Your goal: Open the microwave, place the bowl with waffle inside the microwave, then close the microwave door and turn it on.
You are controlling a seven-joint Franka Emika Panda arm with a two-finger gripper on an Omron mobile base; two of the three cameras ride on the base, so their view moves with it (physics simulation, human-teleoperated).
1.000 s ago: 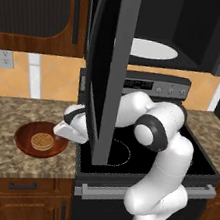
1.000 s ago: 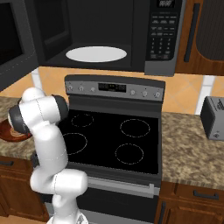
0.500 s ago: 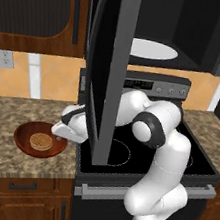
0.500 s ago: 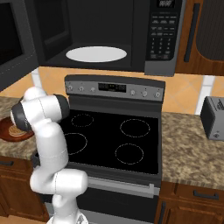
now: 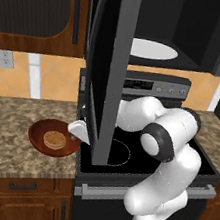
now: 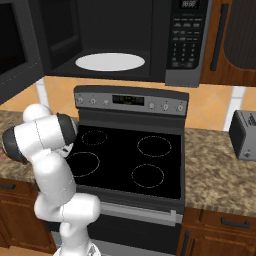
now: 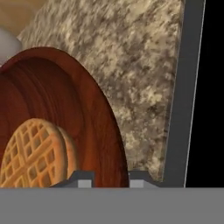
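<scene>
So the microwave (image 6: 125, 42) has its microwave door (image 5: 108, 71) swung wide open, and in the left base view the door hangs right down the middle of the frame, edge-on to us. The white turntable (image 6: 110, 62) sits inside the cavity, upper middle of the right base view, with the button panel (image 6: 185, 40) just to its right.

The bowl (image 5: 54, 137) is held just above the granite counter (image 5: 7, 130) in the lower left of the left base view, just beside the stove (image 6: 130, 160), and the waffle (image 5: 55, 140) lies in it, roughly centered. In the hand view we see the bowl's reddish rim curving up from the bottom, waffle at lower left, speckled counter above and to the right, and the stove's grey edge running down the right side.

The gripper (image 7: 111, 181) is down at the bowl's right rim: the two dark fingertips poke up at the bottom of the hand view, one on each side of the rim, standing close together with the wall of the bowl between them. Looks to us like it's pinched on the rim. In the left base view the hand is mostly tucked behind the door, just its white tip touching the bowl's right edge.

A toaster (image 6: 244, 134) sits on the counter at the far right of the right base view.
</scene>
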